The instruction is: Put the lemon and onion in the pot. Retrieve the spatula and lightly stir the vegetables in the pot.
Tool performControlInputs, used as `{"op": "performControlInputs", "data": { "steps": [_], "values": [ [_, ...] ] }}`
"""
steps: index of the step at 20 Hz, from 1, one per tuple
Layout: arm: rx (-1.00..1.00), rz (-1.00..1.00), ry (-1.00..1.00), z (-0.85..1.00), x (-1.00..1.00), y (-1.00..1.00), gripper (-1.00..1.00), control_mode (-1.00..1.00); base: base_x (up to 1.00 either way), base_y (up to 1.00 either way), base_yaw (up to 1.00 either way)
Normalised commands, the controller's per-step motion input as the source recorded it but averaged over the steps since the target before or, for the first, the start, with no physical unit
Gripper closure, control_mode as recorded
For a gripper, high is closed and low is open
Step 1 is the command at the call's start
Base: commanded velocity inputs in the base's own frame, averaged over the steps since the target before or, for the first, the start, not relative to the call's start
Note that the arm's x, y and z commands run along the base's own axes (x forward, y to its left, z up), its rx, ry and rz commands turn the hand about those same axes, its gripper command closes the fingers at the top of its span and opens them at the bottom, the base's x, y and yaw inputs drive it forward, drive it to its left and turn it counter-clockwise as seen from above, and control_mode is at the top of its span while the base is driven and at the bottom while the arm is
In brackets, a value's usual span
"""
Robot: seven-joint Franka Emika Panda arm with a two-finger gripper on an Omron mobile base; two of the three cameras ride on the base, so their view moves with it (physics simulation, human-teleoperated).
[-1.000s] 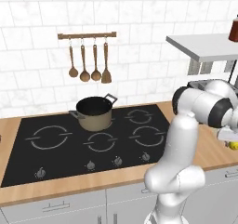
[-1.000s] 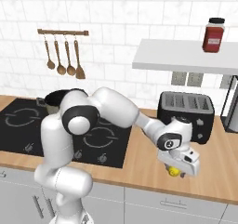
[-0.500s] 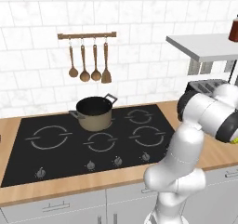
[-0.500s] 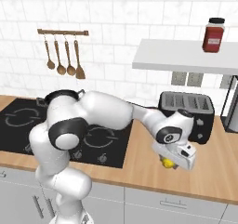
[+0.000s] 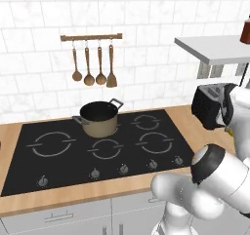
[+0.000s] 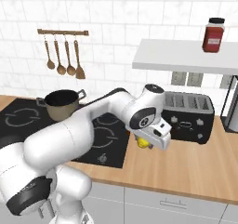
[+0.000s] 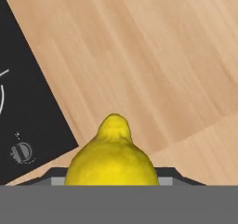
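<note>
A yellow lemon [image 7: 111, 158] sits between my gripper's [image 7: 111, 177] fingers, which are shut on it. From the right base, the lemon [image 6: 143, 143] hangs under the gripper [image 6: 147, 142], a little above the wooden counter by the hob's right edge. The tan pot [image 5: 99, 118] with a dark inside stands at the back of the hob [image 5: 58, 173]; from the other side this pot [image 6: 62, 104] is well to the left of my hand. The onion and the spatula are out of view.
A black toaster [image 6: 187, 116] stands on the counter to the right of my hand, under a white shelf [image 6: 186, 56] with a red jar [image 6: 213, 35]. Copper-brown utensils [image 5: 93, 67] hang on a wall rail. Hob knobs [image 7: 21, 152] lie below my hand.
My arm has swung left and up, carrying the lemon from the counter's front right toward the hob's edge. The jaws closed further on it.
</note>
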Motion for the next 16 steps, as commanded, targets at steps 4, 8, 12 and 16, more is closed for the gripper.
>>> {"op": "performControlInputs", "data": {
  "steps": [4,8,12,16],
  "values": [
    [-0.05,0.05,0.01,0.71,0.0,1.0,1.0,-1.0,0.0,0.0,0.0],
    [0.0,0.12,0.0,0.42,0.0,0.98,1.0,-1.0,0.0,0.0,0.0],
    [0.0,0.17,0.0,0.21,0.0,0.68,1.0,-1.0,0.0,0.0,0.0],
    [0.0,0.0,0.0,0.0,0.0,0.0,1.0,1.0,0.0,0.91,0.2]
  ]
}}
